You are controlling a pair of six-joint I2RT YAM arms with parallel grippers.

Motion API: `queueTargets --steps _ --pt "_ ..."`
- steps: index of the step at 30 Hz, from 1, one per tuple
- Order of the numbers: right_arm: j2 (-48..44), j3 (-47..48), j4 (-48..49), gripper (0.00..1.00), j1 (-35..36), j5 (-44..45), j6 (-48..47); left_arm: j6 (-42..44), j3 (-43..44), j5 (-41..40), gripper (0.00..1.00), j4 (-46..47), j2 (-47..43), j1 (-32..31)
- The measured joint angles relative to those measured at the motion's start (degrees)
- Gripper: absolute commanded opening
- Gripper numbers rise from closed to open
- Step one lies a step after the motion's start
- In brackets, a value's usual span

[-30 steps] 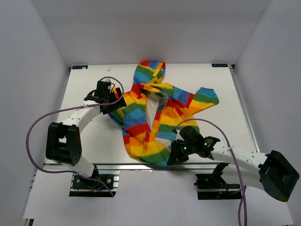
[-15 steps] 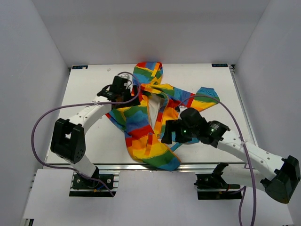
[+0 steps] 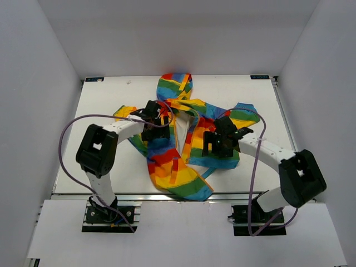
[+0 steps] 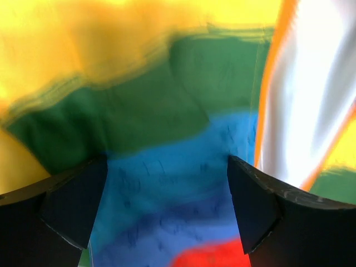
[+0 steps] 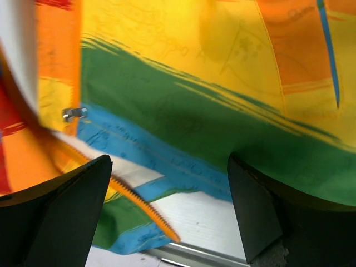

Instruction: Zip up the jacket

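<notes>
Nearest the arm bases, the jacket (image 3: pixel 167 167) is lying crumpled and unzipped on the surface (image 3: pixel 100 167), its striped hem reaching almost to the front edge. A little farther in, both hands are hovering over the cloth. The left hand (image 3: pixel 151 132) is hanging spread wide over the blue and green stripes of one front panel, gripping nothing, with the white lining (image 4: pixel 311 83) showing just beside it. The right hand (image 3: pixel 214 149) is likewise standing fully spread and empty over the other panel, where the orange zipper teeth (image 5: pixel 142 208) are trailing loose and a small metal piece (image 5: pixel 74 113), likely the slider, is sitting on the orange band (whether either hand is touching the fabric, I cannot tell). Beyond them the hood (image 3: pixel 175 86) is pointing toward the far edge. The risk, as I am judging it, is that the two zipper halves are lying apart and twisted, so a closing hand could be pinching loose cloth instead of the band. Any pull might then be dragging the whole light jacket along rather than seating the teeth.
</notes>
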Motion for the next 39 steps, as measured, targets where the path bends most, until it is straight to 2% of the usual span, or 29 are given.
queueTargets --steps 4,7,13,16,20,24,28,34,39 --pt "4.7 0.0 1.3 0.89 -1.4 0.0 -1.4 0.5 5.7 -1.4 0.98 -1.2 5.4 1.6" --pt "7.8 0.0 2.2 0.89 -3.3 0.3 -2.2 1.6 11.5 0.1 0.98 -0.4 9.9 5.5" --pt "13.7 6.1 4.6 0.89 -5.7 0.0 -5.5 7.9 34.3 7.6 0.98 1.8 25.4 13.3" --pt "18.2 11.2 5.8 0.89 -5.8 0.5 -8.1 11.4 47.4 10.1 0.98 1.3 33.7 14.0" --pt "21.3 16.0 5.7 0.89 -5.9 1.6 -11.2 15.6 55.7 11.0 0.98 -0.5 38.3 13.8" --pt "18.9 17.2 5.0 0.89 -5.5 2.0 -13.8 18.9 55.0 10.7 0.98 -2.7 37.2 13.7" --pt "14.2 18.2 3.9 0.89 -1.6 5.5 -15.7 19.5 46.8 8.5 0.98 -4.3 29.2 13.6" --pt "13.7 22.3 3.6 0.82 8.7 5.9 -16.5 13.9 30.5 4.0 0.98 -4.3 6.4 13.6" --pt "19.7 25.2 2.7 0.79 11.5 6.4 -14.9 7.1 12.5 4.3 0.98 0.0 -14.2 13.6"
